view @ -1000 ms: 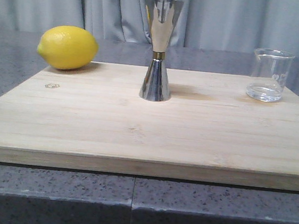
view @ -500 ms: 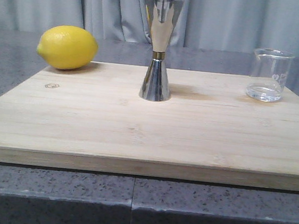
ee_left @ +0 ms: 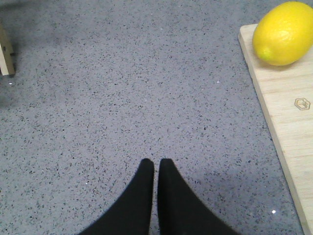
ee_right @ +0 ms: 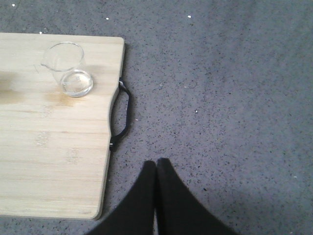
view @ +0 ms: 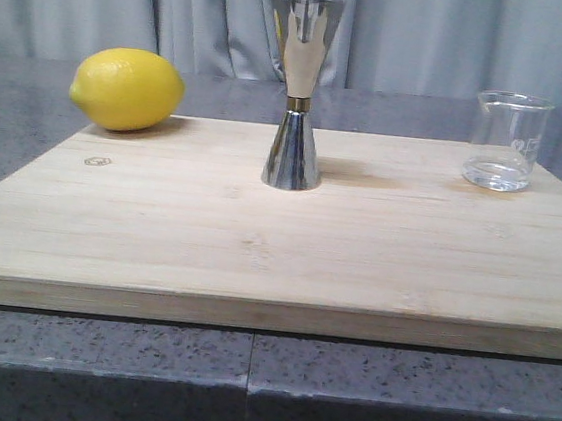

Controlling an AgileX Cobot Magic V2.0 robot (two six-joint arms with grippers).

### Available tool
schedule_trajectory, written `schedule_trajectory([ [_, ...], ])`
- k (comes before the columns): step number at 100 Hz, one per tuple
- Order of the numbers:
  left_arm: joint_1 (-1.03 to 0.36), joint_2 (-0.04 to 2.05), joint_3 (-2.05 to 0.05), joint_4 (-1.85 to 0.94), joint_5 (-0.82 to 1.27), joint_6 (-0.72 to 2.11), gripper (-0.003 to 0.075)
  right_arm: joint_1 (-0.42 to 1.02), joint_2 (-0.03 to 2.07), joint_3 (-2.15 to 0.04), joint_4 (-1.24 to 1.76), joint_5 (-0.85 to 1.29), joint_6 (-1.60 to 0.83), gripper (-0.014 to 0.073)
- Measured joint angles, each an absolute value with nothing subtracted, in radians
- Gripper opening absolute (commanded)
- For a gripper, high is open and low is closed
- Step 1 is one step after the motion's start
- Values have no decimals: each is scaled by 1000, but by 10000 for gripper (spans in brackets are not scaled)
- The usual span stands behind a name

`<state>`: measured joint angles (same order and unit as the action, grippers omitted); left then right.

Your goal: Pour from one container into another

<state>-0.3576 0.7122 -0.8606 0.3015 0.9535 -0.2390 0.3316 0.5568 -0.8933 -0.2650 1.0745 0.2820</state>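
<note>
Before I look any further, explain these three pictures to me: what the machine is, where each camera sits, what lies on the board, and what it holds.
This is a robot with two arms, each ending in a claw. One picture looks forward over the table from the robot's front. The other two come from cameras on its wrists, looking down past the black fingers.

On the grey speckled counter lies a wooden cutting board. On it stand a lemon at the back left, a shiny steel hourglass-shaped jigger in the middle, and a small clear glass beaker at the back right with a little clear liquid in the bottom.

The left claw is above bare counter beside the board's lemon end. The right claw is above counter off the board's black-handled end. Both are shut and hold nothing.
</note>
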Motion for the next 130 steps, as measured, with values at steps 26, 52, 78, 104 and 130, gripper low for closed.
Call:
schedule_trajectory([
  [26, -358, 712, -861, 302, 953, -239, -19, 332, 557, -893, -267, 1074, 282, -71],
  [52, -358, 711, -854, 300, 949, -239, -19, 332, 557, -893, -267, 1074, 284, -71],
  [78, -269, 600, -679, 246, 731, -221, -18, 332, 557, -893, -267, 1072, 284, -71],
  [104, -103, 359, -377, 113, 370, -141, -18, 330, 557, -893, -267, 1072, 284, -71],
  [130, -68, 111, -63, 69, 101, -134, -19, 330, 557, -893, -267, 1072, 284, -71],
])
